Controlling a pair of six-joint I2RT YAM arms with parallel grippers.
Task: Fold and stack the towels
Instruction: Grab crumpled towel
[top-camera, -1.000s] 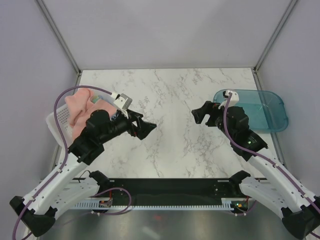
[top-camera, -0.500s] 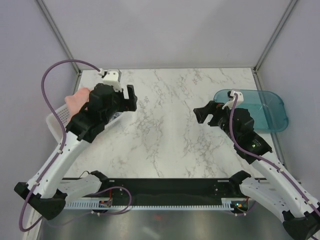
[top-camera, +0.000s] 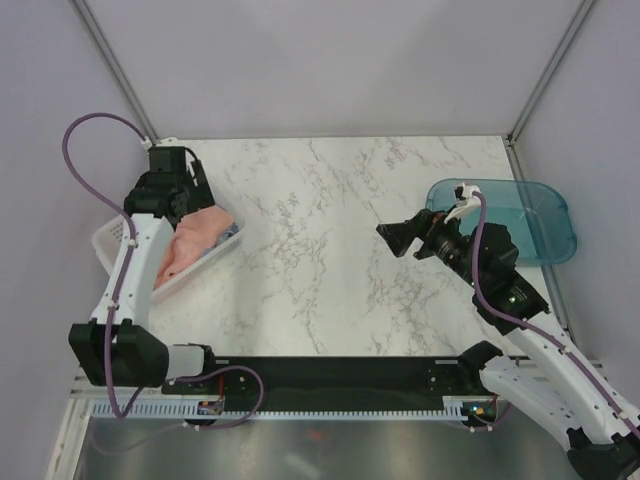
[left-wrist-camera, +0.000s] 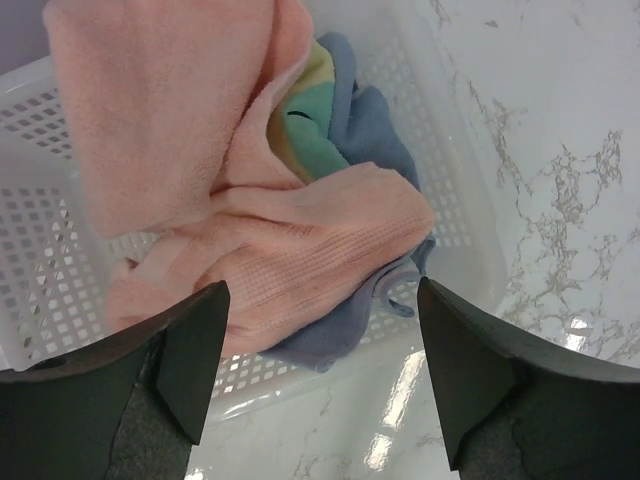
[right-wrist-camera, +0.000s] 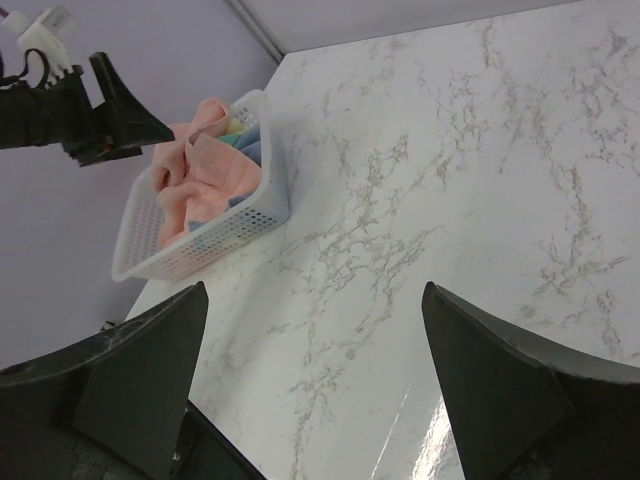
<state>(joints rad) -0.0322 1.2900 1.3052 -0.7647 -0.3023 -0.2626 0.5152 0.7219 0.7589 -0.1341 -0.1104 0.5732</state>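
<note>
The towels lie bunched in a white perforated basket (left-wrist-camera: 468, 236) at the table's left edge. A salmon-pink towel (left-wrist-camera: 250, 240) is on top, a pale-yellow-and-teal one (left-wrist-camera: 312, 125) shows in a fold, and a blue-grey one (left-wrist-camera: 380, 130) lies beneath, with a corner at the basket's rim. My left gripper (left-wrist-camera: 320, 292) hangs open above the basket's edge, touching nothing; seen from above, the left gripper (top-camera: 185, 195) is over the basket's far end. My right gripper (right-wrist-camera: 315, 292) is open and empty over bare marble, and the right gripper (top-camera: 395, 235) points left towards the basket (right-wrist-camera: 215, 240).
A teal translucent tray (top-camera: 535, 225) sits at the table's right edge behind the right arm. The marble tabletop (top-camera: 330, 230) spreads between the two arms. Grey walls close in the left, far and right sides.
My left arm has swung from the table's middle back to the left and now hangs over the basket. The right gripper has shifted slightly left. Both stayed open.
</note>
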